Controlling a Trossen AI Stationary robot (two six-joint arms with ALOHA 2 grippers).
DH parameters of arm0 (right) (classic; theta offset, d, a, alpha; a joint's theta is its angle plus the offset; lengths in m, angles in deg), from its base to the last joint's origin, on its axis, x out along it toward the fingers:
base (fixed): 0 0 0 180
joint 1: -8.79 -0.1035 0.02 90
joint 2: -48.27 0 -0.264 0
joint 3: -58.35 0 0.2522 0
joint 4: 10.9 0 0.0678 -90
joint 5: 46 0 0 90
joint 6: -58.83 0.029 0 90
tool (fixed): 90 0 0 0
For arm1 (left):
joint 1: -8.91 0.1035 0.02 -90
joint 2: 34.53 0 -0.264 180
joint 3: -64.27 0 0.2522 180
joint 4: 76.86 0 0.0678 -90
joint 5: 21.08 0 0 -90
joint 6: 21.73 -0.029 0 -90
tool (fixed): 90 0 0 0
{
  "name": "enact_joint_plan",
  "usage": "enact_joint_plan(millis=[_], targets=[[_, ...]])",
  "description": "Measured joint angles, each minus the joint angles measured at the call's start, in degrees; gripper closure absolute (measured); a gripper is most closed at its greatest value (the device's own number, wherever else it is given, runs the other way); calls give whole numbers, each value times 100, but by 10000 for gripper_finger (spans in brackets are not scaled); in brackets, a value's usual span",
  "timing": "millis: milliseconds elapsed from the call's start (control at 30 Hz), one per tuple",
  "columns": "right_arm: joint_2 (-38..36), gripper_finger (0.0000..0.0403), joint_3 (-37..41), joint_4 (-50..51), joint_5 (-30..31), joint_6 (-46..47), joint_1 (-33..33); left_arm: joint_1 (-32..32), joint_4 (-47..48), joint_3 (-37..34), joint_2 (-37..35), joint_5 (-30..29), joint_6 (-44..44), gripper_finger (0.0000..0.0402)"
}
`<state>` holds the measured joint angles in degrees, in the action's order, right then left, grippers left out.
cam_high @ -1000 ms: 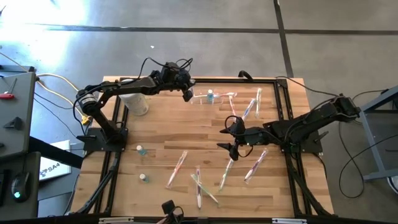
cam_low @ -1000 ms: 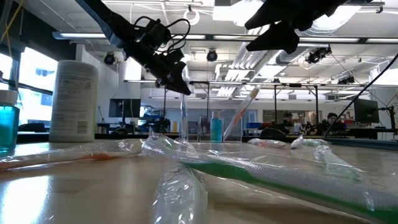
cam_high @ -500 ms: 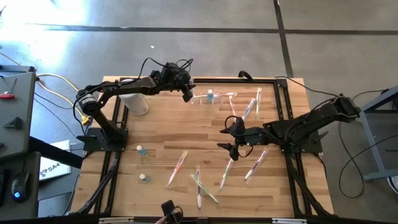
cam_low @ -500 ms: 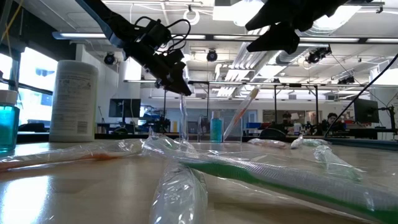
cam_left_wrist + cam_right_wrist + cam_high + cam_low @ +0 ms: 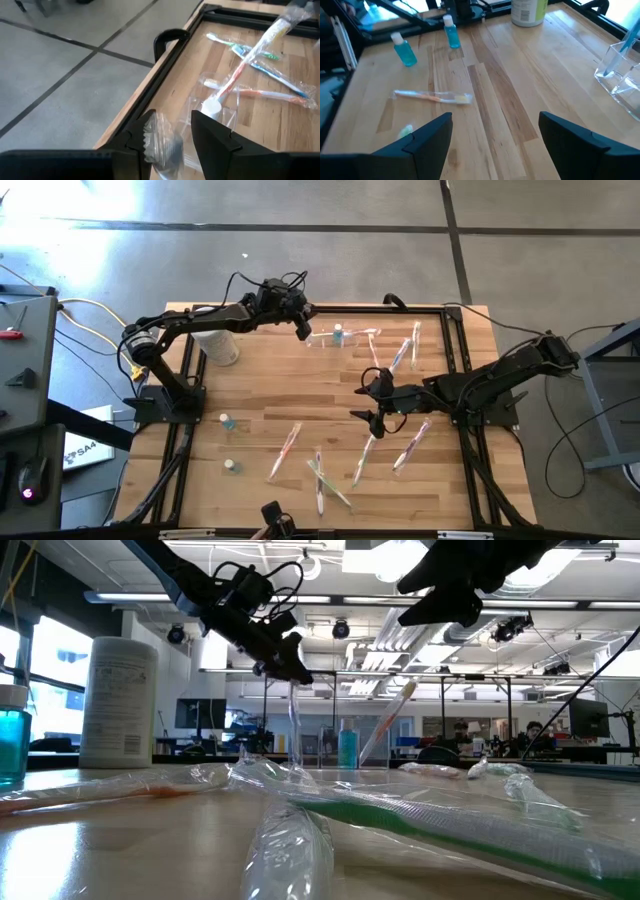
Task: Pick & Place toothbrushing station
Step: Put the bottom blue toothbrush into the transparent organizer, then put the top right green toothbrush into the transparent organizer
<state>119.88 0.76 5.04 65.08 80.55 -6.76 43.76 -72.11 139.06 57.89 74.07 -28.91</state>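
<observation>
The toothbrushing station, a clear plastic holder [image 5: 338,338], stands on its base near the table's far edge. It shows in the low view [image 5: 320,735] and the right wrist view [image 5: 622,70]. A small blue bottle [image 5: 210,107] and two toothbrushes [image 5: 392,718] stand inside it. My left gripper [image 5: 303,330] is open at the holder's left end, its fingers on either side of the wrapped top of a toothbrush standing in it. My right gripper [image 5: 368,402] is open and empty, above the middle of the table. My left gripper comes at the holder from the table's left, slanting down. The toothbrush's clear wrapper stands between its two fingers, close to one finger [image 5: 137,142]. I cannot tell whether it touches. The holder stays upright on the table.
A white canister [image 5: 218,345] stands at the far left. Two small blue bottles [image 5: 226,421] [image 5: 231,465] stand near the left edge. Several wrapped toothbrushes lie about, at the far right [image 5: 405,350] and toward the near edge [image 5: 320,470]. A black frame [image 5: 400,308] borders the table.
My left gripper has tipped up at the holder's left end, so its fingers lie more level than before. The holder has kept its place. My right gripper has kept still.
</observation>
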Motion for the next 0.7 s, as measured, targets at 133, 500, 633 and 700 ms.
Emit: enact_joint_plan(millis=[133,500,633,700], targets=[[-2,113,0,136,-2,-53,6,-49,-71,-7,-64,31,-5,277],[-3,113,-4,1707,-464,962,-151,-631,523,-7,-585,-161,-789,277],[-48,113,-4,2613,-110,2138,-136,-884,627,-7,-722,-663,-951,277],[-54,113,-4,3222,299,2787,-79,-1003,655,-7,-781,-874,-967,277]])
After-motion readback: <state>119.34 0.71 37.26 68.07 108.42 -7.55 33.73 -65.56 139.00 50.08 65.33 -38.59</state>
